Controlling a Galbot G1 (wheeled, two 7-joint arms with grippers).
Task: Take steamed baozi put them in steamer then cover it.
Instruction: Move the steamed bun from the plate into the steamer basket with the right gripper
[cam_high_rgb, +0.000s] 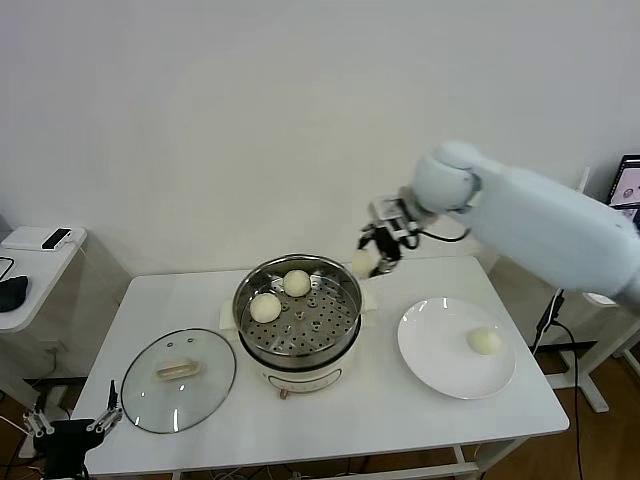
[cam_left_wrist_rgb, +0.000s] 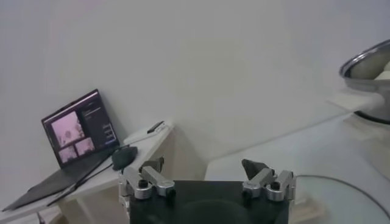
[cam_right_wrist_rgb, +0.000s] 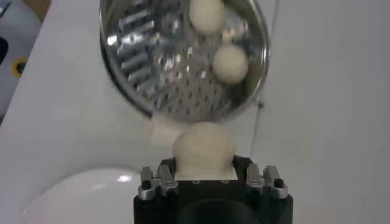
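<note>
The right gripper (cam_high_rgb: 380, 250), arm stretched in from the frame's right, clutches a baozi (cam_high_rgb: 364, 262) beside the steamer (cam_high_rgb: 298, 312). The left gripper (cam_high_rgb: 72, 424) waits lower left, fingers spread.

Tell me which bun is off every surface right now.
The bun clamped in the right gripper, raised beside the steamer rim. Two buns sit on the steamer tray, and one lies on the white plate.

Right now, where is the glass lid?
In the head view the cover lies flat on the table, on the robot's left, beside the steamer.
</note>
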